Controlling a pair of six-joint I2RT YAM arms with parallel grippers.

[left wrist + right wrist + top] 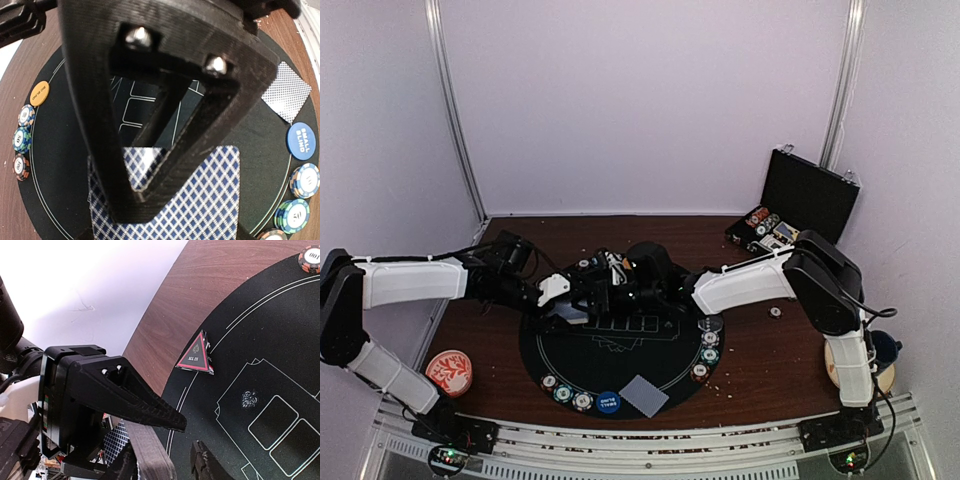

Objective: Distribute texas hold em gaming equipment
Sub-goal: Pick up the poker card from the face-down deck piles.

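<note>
Showing the deck of playing cards, backs in a blue-and-white diamond lattice with white borders, slightly fanned, clamped in the left gripper above the black mat. Right gripper stands partly open just beside the deck.

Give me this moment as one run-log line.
left hand: holding card deck above mat | right hand: at the deck, grip not discernible | on mat: one face-down card, chips, red triangle marker
</note>
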